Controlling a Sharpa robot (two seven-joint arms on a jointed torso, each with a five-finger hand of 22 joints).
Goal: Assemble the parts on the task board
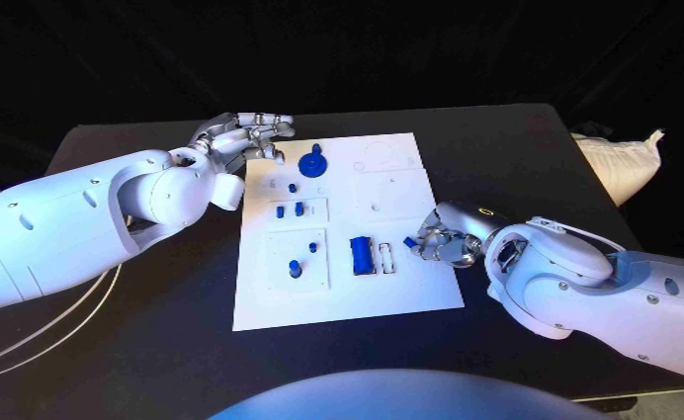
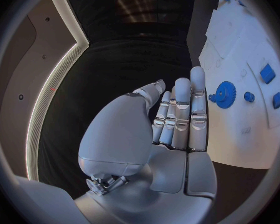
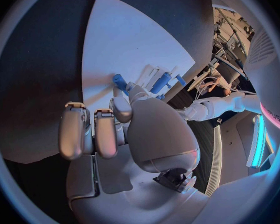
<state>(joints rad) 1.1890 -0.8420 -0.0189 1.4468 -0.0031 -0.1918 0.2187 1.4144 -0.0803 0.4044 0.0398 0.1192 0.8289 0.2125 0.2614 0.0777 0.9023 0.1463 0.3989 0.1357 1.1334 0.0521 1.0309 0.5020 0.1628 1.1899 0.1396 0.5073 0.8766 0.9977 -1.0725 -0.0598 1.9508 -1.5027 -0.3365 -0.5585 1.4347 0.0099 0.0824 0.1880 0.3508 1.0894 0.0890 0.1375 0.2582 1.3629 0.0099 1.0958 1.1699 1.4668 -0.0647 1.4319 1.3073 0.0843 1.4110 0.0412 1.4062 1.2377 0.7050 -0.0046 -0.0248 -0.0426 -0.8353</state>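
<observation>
Head view, from above: we see the white rectangular task board (image 1: 403, 282) lying in the middle of the black table (image 1: 528, 143). Our left hand (image 1: 245, 133) hovers over the board's far left corner, fingers held together and nearly straight, holding nothing; the left wrist view shows those fingers (image 2: 182, 115) just beside a round blue gear-shaped part (image 2: 225, 94). Our right hand (image 1: 445, 238) sits at the board's right edge with a small blue part (image 1: 409, 241) at its fingertips, seemingly pinched; the right wrist view shows the other fingers (image 3: 72, 131) curled in. One upright blue rectangular part stands in a slot just left of that hand. Smaller blue parts (image 1: 290, 210) lie in recesses along the board's left side.
</observation>
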